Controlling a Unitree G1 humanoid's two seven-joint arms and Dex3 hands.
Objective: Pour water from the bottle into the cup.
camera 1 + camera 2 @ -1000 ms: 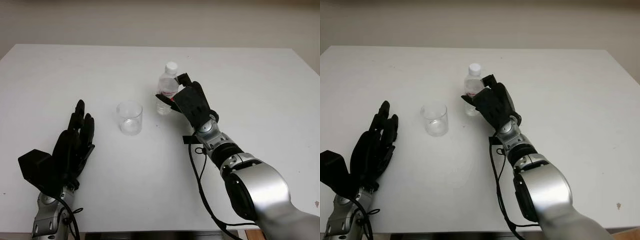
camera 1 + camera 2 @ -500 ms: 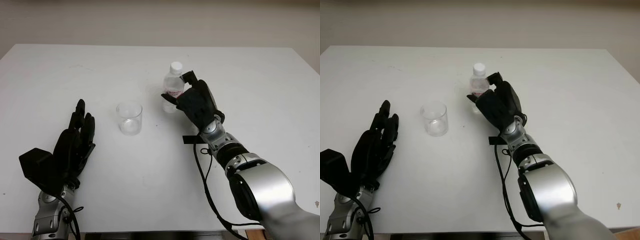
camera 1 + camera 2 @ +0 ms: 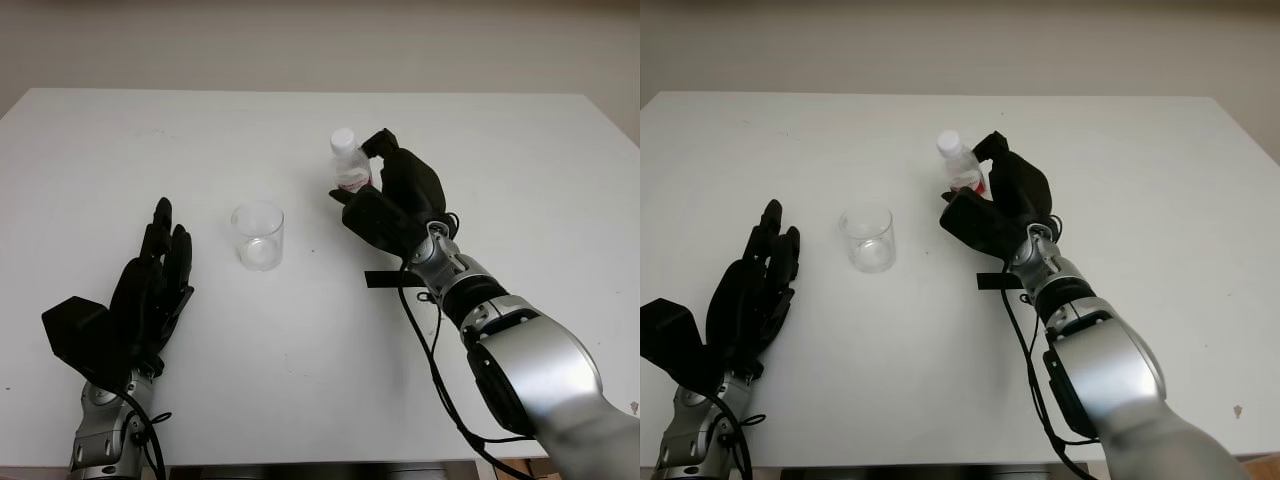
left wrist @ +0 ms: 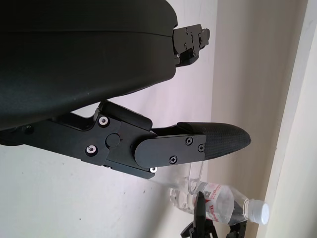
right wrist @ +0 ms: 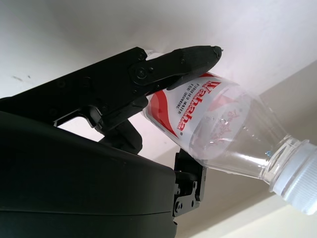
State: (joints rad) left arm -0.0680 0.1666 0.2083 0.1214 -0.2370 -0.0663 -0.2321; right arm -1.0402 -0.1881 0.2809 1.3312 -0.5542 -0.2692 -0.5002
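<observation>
- Two hands are before you: your right hand (image 3: 395,200) is clenched around the water bottle (image 3: 349,171), held above the white tabletop (image 3: 520,170) and tilted, its white cap (image 3: 343,139) still on and leaning toward the cup.
- Your clear plastic cup (image 3: 258,235) stands upright, left of the bottle and apart from it.
- Your left hand (image 3: 150,290) is open, near the tabletop's front left, well apart from the cup.

Bright, even light; soft faint shadows.
</observation>
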